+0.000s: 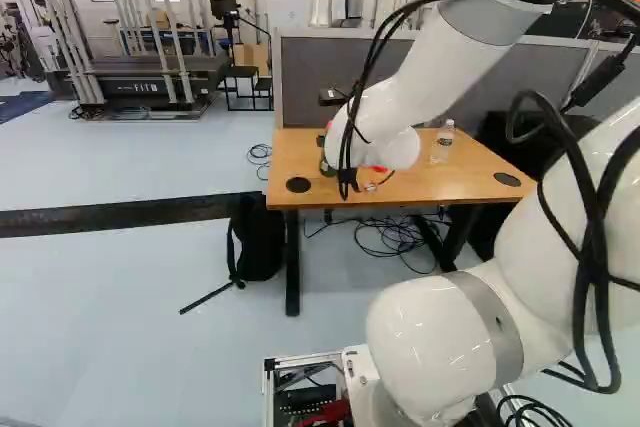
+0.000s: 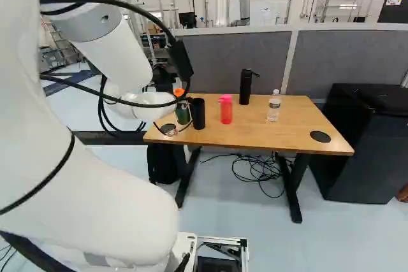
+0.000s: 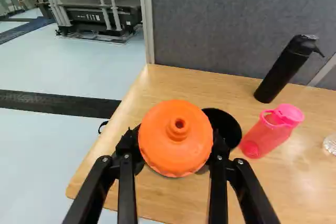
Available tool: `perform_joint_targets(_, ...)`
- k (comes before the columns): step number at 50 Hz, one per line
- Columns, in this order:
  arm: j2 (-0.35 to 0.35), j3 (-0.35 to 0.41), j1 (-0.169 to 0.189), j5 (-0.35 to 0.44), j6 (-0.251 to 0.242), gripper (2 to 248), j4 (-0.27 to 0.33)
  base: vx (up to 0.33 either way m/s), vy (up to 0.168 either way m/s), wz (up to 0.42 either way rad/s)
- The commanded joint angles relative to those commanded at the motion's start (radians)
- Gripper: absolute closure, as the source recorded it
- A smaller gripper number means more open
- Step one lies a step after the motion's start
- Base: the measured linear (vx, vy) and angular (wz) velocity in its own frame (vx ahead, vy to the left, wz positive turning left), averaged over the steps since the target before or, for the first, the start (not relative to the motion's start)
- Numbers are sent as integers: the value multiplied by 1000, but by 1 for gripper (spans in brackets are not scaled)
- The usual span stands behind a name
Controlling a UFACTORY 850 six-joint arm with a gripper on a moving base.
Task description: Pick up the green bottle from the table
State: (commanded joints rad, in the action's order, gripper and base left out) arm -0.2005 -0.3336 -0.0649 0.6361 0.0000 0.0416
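Around the green bottle stands my gripper (image 2: 185,101), mostly hidden by the white wrist and cables in the right base view. The green bottle (image 2: 183,114) is upright at the table's near left part, its orange cap showing above the green body. In the wrist view the gripper (image 3: 175,146) has one finger on each side of the bottle, shut on it below the orange cap (image 3: 176,137), which hides the body and the contact. Whether the bottle's base touches the wooden table (image 2: 248,135) I cannot tell.
Close beside the bottle is a black cup (image 2: 198,114). Farther along stand a pink bottle (image 2: 226,110), a tall black bottle (image 2: 245,87) and a clear bottle (image 2: 274,106). A grey partition (image 3: 220,24) rises behind the table. A black backpack (image 1: 257,237) lies beside the table leg.
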Motion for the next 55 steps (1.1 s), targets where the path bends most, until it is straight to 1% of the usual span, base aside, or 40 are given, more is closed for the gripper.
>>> perform_joint_targets(14, -30, 93, 24, 89, 0, 127, -16, 0, 0, 0)
perform_joint_targets(27, -51, 160, 42, 153, 0, 127, -27, 0, 0, 0)
perform_joint_targets(43, -69, 217, 57, 208, 0, 127, -37, 0, 0, 0)
perform_joint_targets(55, -76, 239, 63, 230, 0, 127, -40, 0, 0, 0)
